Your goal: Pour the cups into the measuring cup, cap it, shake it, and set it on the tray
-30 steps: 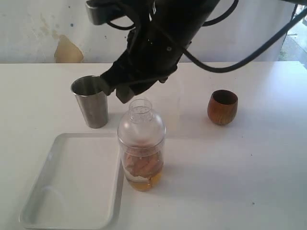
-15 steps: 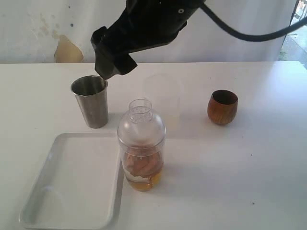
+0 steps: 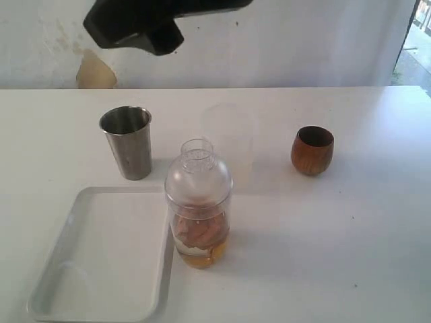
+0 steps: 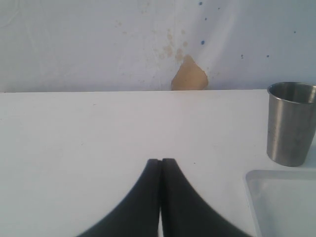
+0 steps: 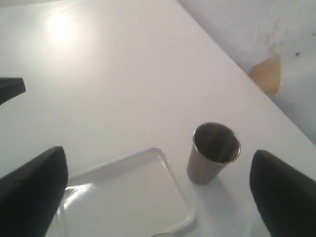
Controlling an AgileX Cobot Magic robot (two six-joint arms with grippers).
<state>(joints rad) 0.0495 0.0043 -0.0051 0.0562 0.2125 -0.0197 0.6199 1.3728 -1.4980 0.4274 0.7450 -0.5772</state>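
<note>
The right gripper (image 5: 157,153) is open very wide and holds nothing. It hangs high over the steel tumbler (image 5: 213,154) and the tray (image 5: 123,197). The left gripper (image 4: 161,161) is closed tight. Its two fingers press together and there is nothing between them. It sits low over the white tabletop (image 4: 74,138), with the steel tumbler off to one side.

The measuring cup (image 3: 199,215) stands up straight on the tabletop. It is right beside the long edge of the tray, not on it. Its clear dome cap (image 3: 198,169) is on top. Some yellow-brown liquid (image 3: 201,256) sits in the bottom, with something pinkish in it.

The steel tumbler stands up straight just behind the tray. A milky cup (image 3: 230,138) stands just behind the measuring cup. The wooden cup (image 3: 312,150) stands well away on the right. A black arm (image 3: 135,23) shows at the top of the exterior view.
</note>
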